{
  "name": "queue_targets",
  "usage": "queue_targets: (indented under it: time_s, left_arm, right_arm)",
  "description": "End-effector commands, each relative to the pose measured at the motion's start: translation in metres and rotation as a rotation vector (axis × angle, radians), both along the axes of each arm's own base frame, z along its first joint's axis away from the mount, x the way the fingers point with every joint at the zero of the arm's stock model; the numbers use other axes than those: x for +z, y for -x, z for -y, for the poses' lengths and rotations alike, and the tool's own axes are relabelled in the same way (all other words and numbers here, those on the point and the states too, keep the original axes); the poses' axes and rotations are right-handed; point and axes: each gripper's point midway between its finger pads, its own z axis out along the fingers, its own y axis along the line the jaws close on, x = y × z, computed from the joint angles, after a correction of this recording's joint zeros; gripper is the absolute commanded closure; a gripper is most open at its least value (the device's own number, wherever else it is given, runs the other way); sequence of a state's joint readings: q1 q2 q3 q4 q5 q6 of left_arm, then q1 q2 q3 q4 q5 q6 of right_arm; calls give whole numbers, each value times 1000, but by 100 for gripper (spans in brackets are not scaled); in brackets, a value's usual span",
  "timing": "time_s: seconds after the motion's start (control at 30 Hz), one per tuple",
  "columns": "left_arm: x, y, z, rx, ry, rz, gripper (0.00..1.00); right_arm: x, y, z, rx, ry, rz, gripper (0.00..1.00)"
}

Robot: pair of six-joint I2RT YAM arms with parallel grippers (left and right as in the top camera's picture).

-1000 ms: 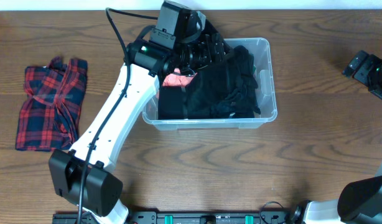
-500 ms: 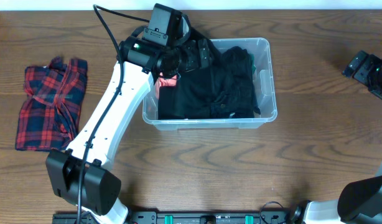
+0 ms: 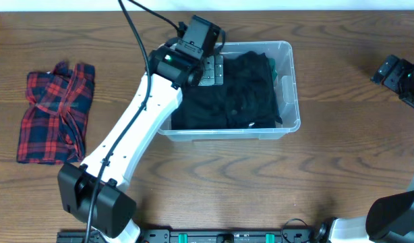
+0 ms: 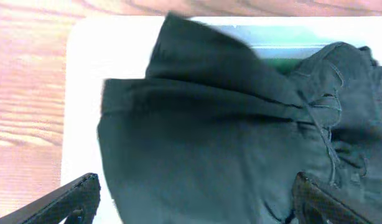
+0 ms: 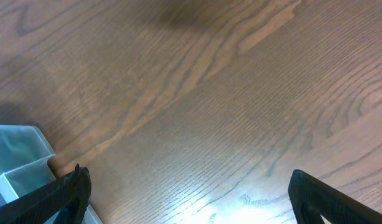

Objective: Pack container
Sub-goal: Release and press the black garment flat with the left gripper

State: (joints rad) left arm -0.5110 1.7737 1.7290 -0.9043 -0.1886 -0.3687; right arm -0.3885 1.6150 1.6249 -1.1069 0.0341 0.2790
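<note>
The left arm [image 3: 143, 115] hides the container's [image 3: 292, 88] left-of-frame wall in the overhead view. The black garment [image 4: 209, 143] is blurred in the left wrist view.

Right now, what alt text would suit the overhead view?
The white left arm reaches over a clear plastic tub full of black clothes on a wooden table. A red-and-navy plaid shirt lies crumpled left of the tub.

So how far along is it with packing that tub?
Done: black clothing lies inside the container. In hand: nothing; the left arm hangs above it, jaws open and empty. Left: the red plaid shirt lies on the table, outside.
</note>
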Motion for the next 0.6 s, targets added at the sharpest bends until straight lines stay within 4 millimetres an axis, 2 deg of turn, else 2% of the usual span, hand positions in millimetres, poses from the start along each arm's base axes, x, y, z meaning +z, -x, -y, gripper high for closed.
queue_targets:
  time_s: [0.0, 0.07, 0.13, 0.2, 0.27, 0.33, 0.47, 0.57]
  left_arm:
    - [24, -9, -9, 4, -96, 100, 1]
    - [17, -11, -6, -6, -104, 93, 1]
    - [7, -14, -4, -7, -113, 76, 6]
    - [-10, -18, -1, -11, -130, 45, 27]
    - [-29, -19, 3, -22, -139, 2, 55]
    - [-53, -20, 10, -41, -138, -55, 71]
    - [-98, -19, 25, -80, -114, -162, 86]
    - [-126, -17, 34, -104, -96, -223, 87]
  right_arm:
    - [-2, 1, 2, -16, -5, -4, 1]
    - [-2, 1, 2, -16, -5, -4, 1]
    - [-2, 1, 2, -16, -5, -4, 1]
    - [-2, 1, 2, -16, -5, -4, 1]
    - [-2, 1, 2, -16, -5, -4, 1]
    - [-2, 1, 2, -16, -5, -4, 1]
    - [-2, 1, 2, -16, -5, -4, 1]
    - [-2, 1, 2, -16, -5, -4, 1]
